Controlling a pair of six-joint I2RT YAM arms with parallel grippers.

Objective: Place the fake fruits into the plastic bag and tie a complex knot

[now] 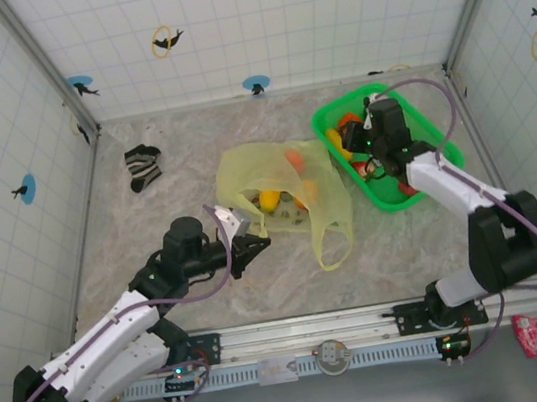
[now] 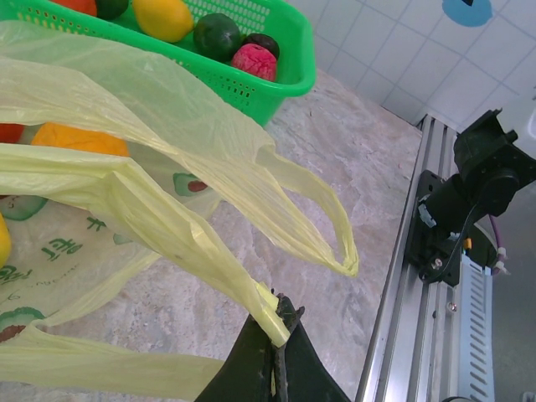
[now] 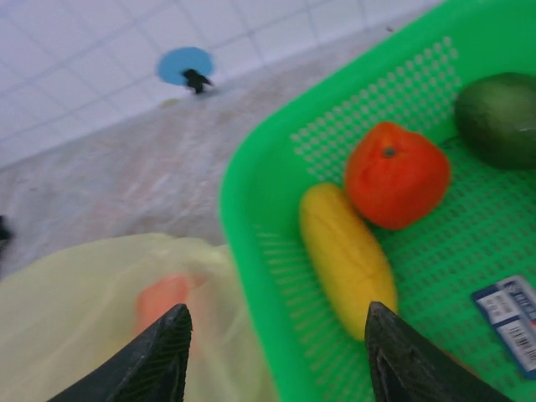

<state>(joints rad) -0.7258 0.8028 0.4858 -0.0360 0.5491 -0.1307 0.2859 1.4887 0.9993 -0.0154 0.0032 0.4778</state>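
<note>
The left arm lies low over the table (image 1: 407, 251), reaching from its near-left base toward the middle with the forearm nearly level. The left claw (image 2: 276, 337) is clamped shut on a gathered edge of the plastic bag (image 1: 283, 199), and a band of the thin yellow film runs taut from its tips. One loop handle (image 2: 333, 239) of the bag hangs free just beside that band.

The bag lies crumpled in the middle of the table, just left of the green basket (image 1: 326, 124). An orange fruit (image 1: 295, 160) and a small yellow fruit (image 1: 269, 199) show through its film.

The right arm rises from its near-right base, bends sharply at the elbow and stretches its forearm away over the basket. Its wrist is tipped down over the basket's left part. The right claw (image 3: 276, 360) hovers there with its two dark fingers (image 3: 159, 360) spread wide and nothing between them. Below it in the basket lie a long yellow fruit (image 3: 347, 260), an orange-red fruit (image 3: 396, 174) just beside it and a dark green fruit (image 3: 498, 117) farther along. A barcoded label (image 3: 511, 322) lies on the basket floor.

A striped sock (image 1: 142, 166) lies at the far left of the table, well apart from the bag.
</note>
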